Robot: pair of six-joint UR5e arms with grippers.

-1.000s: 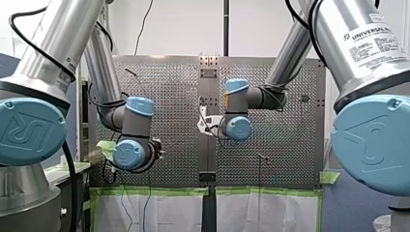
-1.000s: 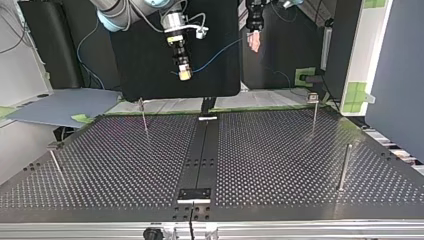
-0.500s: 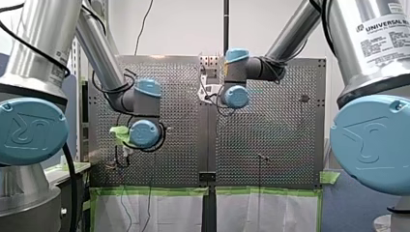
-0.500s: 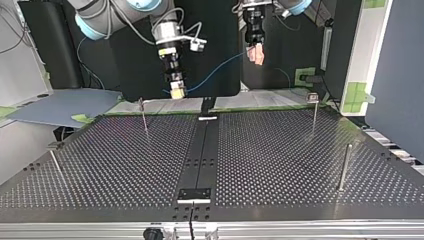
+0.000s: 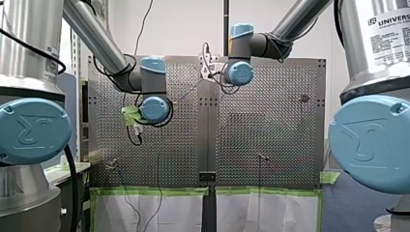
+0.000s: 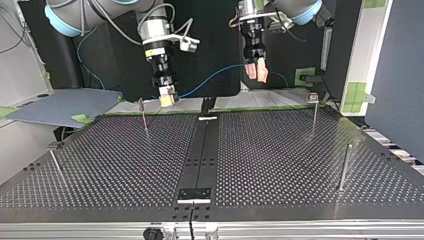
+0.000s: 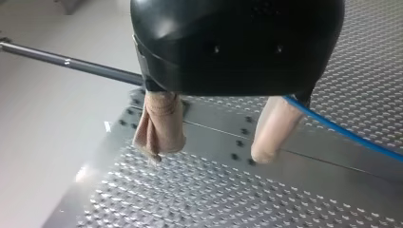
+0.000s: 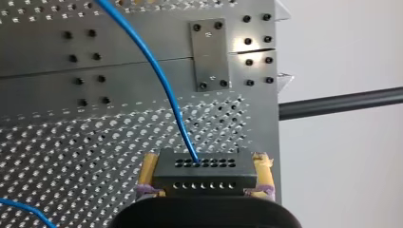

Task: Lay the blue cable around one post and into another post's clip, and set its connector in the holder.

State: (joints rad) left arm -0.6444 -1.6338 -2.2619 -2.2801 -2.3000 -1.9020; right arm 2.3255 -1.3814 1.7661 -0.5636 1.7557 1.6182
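- Currently both arms hang over the far edge of the bench [image 6: 280, 165] in the top view, clear of its surface.
- On my right tool [image 6: 167, 98], the yellow pads [image 8: 147, 168] are clamped on either side of the black connector [image 8: 204, 175], a block with rows of small holes. The grip is tight, flush on both sides.
- From the connector's top face the blue cable [image 8: 164, 84] runs away over the bench in the right wrist view. In the top view it arcs through the air from my right tool up to my left tool [image 7: 209, 154].
- My left tool has a black body and beige pads [image 7: 160, 121]. Its fingers are spread wide, with nothing between the tips.
- The cable passes close by the base of one left finger and trails off to the side. It probably touches there, but the tool body hides the spot.
- My right tool sits near the top of a thin post [image 6: 144, 117] at the top view's left, apart from it.
- At the top view's right stands a second post [image 6: 313, 112] with a small clip [image 6: 313, 97] at its top. The cable is not yet in it.
- The cable is off both posts, and the connector is held aloft above the bench.
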